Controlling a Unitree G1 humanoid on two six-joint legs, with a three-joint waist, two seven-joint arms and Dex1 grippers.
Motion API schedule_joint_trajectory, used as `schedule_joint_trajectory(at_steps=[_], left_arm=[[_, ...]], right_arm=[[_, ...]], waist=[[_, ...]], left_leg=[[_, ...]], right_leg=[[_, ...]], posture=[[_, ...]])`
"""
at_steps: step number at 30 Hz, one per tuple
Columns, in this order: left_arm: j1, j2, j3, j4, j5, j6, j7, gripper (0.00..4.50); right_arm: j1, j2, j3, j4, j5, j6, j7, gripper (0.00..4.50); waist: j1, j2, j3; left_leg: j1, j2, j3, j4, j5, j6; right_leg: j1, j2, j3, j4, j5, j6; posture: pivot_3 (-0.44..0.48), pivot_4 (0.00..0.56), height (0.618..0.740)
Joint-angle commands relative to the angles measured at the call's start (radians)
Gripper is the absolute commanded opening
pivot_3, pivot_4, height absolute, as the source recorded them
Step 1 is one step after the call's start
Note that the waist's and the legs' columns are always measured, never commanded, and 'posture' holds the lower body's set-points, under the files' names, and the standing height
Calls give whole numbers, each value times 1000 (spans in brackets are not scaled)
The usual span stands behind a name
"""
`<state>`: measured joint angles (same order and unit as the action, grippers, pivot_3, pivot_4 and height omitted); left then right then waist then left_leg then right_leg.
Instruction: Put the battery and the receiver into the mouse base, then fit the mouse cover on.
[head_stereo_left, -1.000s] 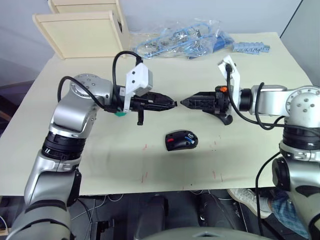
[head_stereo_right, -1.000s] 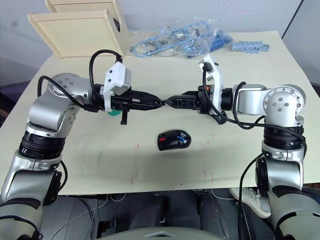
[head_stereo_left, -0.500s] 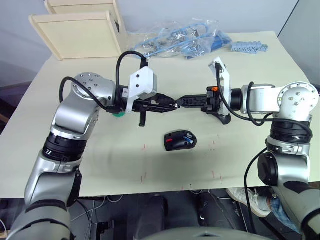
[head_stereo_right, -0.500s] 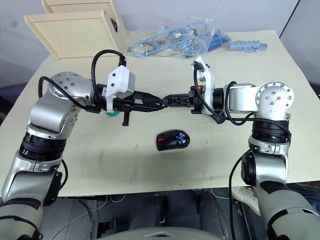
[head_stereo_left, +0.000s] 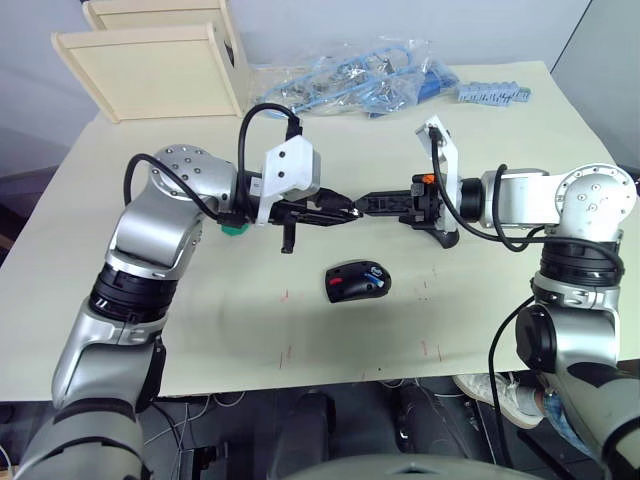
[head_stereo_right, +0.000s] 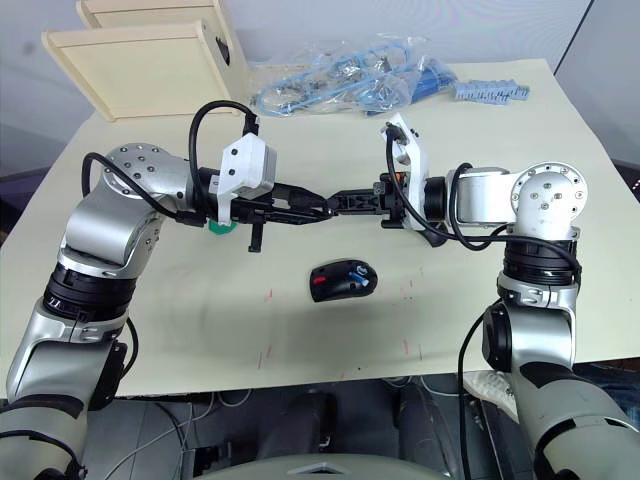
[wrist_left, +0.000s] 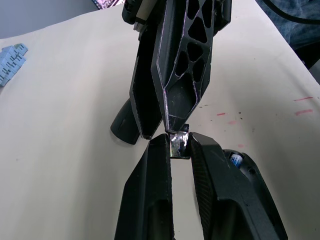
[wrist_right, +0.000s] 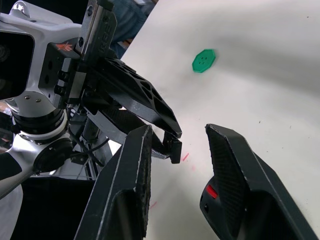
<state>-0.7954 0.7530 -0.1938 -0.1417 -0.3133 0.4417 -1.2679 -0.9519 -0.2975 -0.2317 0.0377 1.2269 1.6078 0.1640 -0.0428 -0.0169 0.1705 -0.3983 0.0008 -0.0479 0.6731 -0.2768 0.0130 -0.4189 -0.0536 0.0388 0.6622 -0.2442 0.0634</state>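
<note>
Left hand (wrist_left: 178, 146) grasps the receiver (wrist_left: 178, 143) tip-to-tip with the right hand (wrist_right: 176, 150), still partly open, above the mouse base (head_stereo_left: 358, 282).

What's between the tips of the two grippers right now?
The small receiver, pinched by the left gripper, with the open right gripper meeting it; seen in the left wrist view.

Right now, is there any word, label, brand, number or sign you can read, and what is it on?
No text can be read.
Orange mark on the left arm's wrist block: too small to read.
Red ticks on the table: plain marks, no characters.
Mouse base: no legible lettering.
</note>
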Motion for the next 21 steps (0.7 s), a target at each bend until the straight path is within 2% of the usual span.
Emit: schedule_joint_trajectory(at_steps=[1, 21], left_arm=[[-22, 6, 16, -7, 8, -22, 1, 373], [-24, 6, 17, 0, 23, -33, 5, 373]], right_arm=[[0, -11, -9, -31, 38, 7, -2, 1706], [10, -9, 7, -36, 34, 7, -8, 1706]], waist=[[0, 0, 0], [0, 0, 0]], left_leg=[[0, 0, 0, 0, 0, 0], [0, 0, 0, 0, 0, 0]], right_leg=[[0, 0, 0, 0, 0, 0], [0, 0, 0, 0, 0, 0]], posture=[[0, 150, 740], [0, 150, 740]])
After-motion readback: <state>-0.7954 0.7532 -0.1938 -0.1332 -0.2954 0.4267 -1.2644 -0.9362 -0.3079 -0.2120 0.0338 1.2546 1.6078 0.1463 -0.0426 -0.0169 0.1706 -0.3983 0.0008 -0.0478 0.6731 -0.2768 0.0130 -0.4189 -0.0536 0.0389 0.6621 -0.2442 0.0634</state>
